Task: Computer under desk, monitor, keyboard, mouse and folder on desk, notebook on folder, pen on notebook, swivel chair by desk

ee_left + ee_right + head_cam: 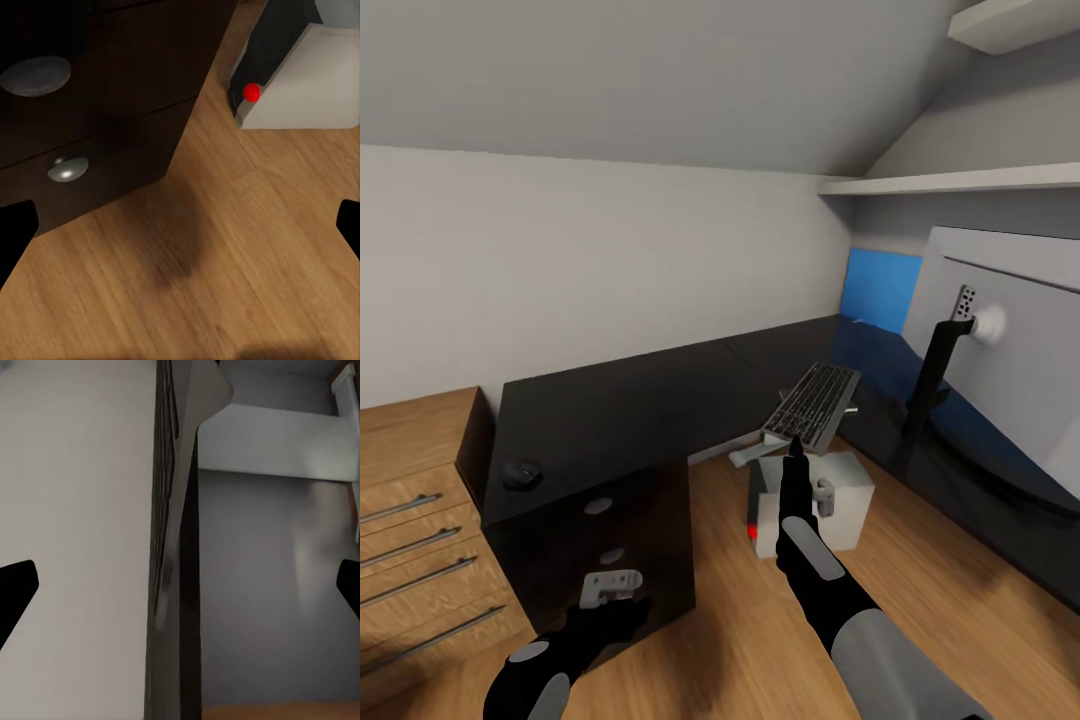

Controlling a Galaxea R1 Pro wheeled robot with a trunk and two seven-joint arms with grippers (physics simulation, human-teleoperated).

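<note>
Head view: my right gripper (796,450) is up at the near edge of the keyboard (815,403), which rests on the desk at its inner corner, jutting over the edge above the computer (830,500). I can't tell from here whether the fingers are clamped on it. In the right wrist view the keyboard (171,510) runs edge-on down the middle of the frame, with the two fingertips (15,592) showing as dark wedges far out at either side — so they look spread wide, but contact isn't visible. Calling it undetermined.

Left gripper (610,588) hangs low in front of the desk's drawer unit (610,540), near the floor. In the left wrist view its fingertips (16,232) sit at the frame edges with bare wood floor (225,262) between them — parted wide, nothing held. Same view shows two round silver knobs (67,168) and the computer's red light (252,92).

Outward: computer stands on the floor in the inner corner of the L, red light at its lower corner. Mouse (521,473) sits on the desk's left end, well apart from the keyboard. Monitor (1010,350) is on the right wing of the desk, back side toward me, on its thin black stand (935,370). Blue panel (880,290) on the wall behind it. Light oak cabinet (415,520) sits just left of the desk.
</note>
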